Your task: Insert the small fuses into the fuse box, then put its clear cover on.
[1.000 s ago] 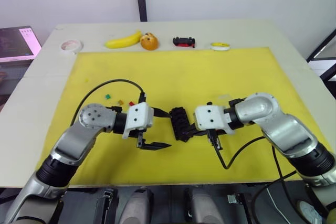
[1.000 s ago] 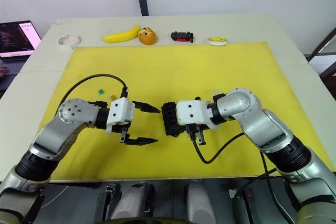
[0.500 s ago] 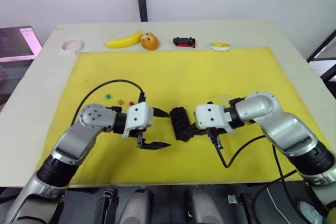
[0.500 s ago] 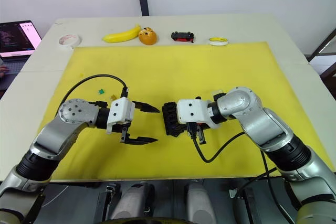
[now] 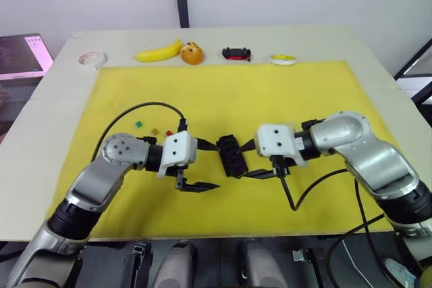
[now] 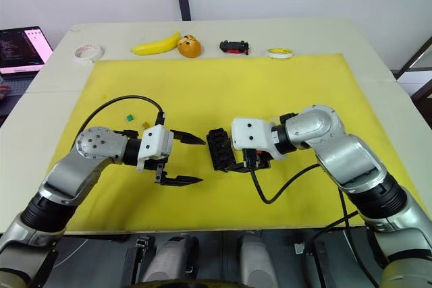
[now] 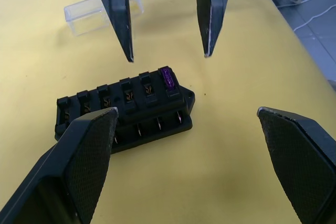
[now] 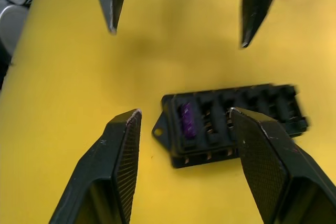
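Lying on the yellow mat [image 5: 236, 92], the black rectangular plastic fuse box [image 5: 231, 156] is seen from the head between the left gripper [image 5: 206, 165] and right gripper [image 5: 255, 160], both spread wide and empty. One purple fuse [image 7: 168, 78] is seated in an end slot in the left wrist view, with the clear rectangular plastic cover [image 7: 100, 10] lying beyond. The box is framed untouched between the right fingers [image 8: 118, 163] in the right wrist view.

both arms bent inward — left end effector [image 5: 208, 165] and right end effector [image 5: 251, 160] spread wide.

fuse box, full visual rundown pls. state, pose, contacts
The fuse box is a black plastic block lying flat on the yellow mat, slots up, metal pins showing along its side. One purple fuse sits in an end slot; the other visible slots look empty. It lies between the open left gripper and open right gripper; neither visibly grips it. No cover on it.
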You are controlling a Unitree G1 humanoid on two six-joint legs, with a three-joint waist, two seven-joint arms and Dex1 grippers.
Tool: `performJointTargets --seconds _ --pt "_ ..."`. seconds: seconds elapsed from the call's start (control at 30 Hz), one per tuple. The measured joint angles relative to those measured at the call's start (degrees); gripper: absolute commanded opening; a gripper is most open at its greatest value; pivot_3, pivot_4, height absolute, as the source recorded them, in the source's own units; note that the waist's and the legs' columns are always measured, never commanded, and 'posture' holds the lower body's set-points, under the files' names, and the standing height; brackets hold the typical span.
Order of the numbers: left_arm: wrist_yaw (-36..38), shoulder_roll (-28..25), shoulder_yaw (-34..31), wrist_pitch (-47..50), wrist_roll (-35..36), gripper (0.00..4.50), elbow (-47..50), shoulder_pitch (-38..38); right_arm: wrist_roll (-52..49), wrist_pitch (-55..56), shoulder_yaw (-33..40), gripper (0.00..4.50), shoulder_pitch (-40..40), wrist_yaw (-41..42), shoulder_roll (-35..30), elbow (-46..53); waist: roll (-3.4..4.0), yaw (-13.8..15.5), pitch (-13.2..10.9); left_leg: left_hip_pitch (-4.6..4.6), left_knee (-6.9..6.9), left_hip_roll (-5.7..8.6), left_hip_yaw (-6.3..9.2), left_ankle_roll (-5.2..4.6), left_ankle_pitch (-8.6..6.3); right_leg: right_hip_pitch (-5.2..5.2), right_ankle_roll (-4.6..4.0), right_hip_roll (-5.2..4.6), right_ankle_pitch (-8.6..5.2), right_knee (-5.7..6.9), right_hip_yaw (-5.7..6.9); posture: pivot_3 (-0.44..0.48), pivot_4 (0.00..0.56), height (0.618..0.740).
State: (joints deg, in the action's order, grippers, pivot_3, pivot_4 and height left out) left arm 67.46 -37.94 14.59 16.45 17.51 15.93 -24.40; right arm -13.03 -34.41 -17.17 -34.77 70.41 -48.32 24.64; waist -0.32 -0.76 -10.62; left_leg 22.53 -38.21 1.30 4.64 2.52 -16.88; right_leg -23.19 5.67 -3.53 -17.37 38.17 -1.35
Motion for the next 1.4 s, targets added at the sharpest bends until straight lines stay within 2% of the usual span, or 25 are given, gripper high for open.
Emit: performJointTargets --seconds 0.03,0.1,0.13,0.27,0.63,1.13,1.4 --pt "0.04 -0.02 -0.01 0.0 0.01 4.5 -0.01 0.0 -1.06 0.34 1.21 2.88 0.96 -0.32 0.37 -0.21 0.0 0.03 0.0 0.0 0.0 0.0 0.0 0.0 0.0 0.0 0.0 0.0 0.0 0.0 0.0 0.0 0.15 0.74" --pt "0.09 0.0 -0.01 0.0 0.02 4.5 -0.03 -0.03 -4.25 1.24 4.1 2.33 2.89 -0.91 3.56 -1.37 -0.04 0.02 0.02 -0.01 -0.01 0.0 0.0 0.0 0.0 0.03 0.0 0.0 0.0 0.0 0.0 0.0 0.15 0.74" --pt "0.11 0.08 0.0 0.0 0.03 4.5 -0.06 -0.11 -5.96 2.24 5.21 1.96 3.87 -0.98 5.22 -2.64 -0.03 -0.03 0.02 -0.02 -0.01 0.0 -0.01 0.0 0.0 0.03 0.0 0.0 0.0 0.0 0.0 0.0 0.15 0.74" --pt "0.13 0.37 0.0 -0.03 0.04 4.5 -0.15 -0.19 -8.05 6.05 6.56 0.03 6.51 0.18 6.43 -7.38 -0.03 -0.02 0.02 -0.02 -0.02 0.0 -0.01 0.0 0.0 0.04 0.0 0.01 0.0 0.01 0.0 0.0 0.15 0.74" --pt "-0.11 0.99 0.0 -0.02 0.02 4.5 -0.29 -0.25 -7.04 9.75 4.43 0.03 7.01 -0.36 9.92 -15.06 -0.03 -0.06 0.02 -0.03 -0.02 0.0 0.0 0.05 0.03 0.03 0.0 0.02 0.0 0.03 0.0 0.0 0.15 0.74" --pt "-0.2 1.01 0.0 -0.08 -0.05 4.5 -0.36 -0.76 0.07 16.04 1.4 0.03 6.99 -4.31 10.59 -17.18 -0.07 -0.07 0.13 -0.21 -0.02 0.0 0.01 0.02 0.01 0.22 0.0 0.03 0.0 0.03 0.0 0.0 0.15 0.74" --pt "0.0 2.36 0.11 -2.17 -1.25 4.5 -5.13 -4.11 0.18 16.45 1.94 0.03 7.53 -4.72 11.13 -16.88 -0.07 -0.19 0.14 -0.36 -0.02 -0.01 0.03 0.02 0.01 0.38 0.0 0.06 0.0 0.02 0.01 0.0 0.15 0.74"
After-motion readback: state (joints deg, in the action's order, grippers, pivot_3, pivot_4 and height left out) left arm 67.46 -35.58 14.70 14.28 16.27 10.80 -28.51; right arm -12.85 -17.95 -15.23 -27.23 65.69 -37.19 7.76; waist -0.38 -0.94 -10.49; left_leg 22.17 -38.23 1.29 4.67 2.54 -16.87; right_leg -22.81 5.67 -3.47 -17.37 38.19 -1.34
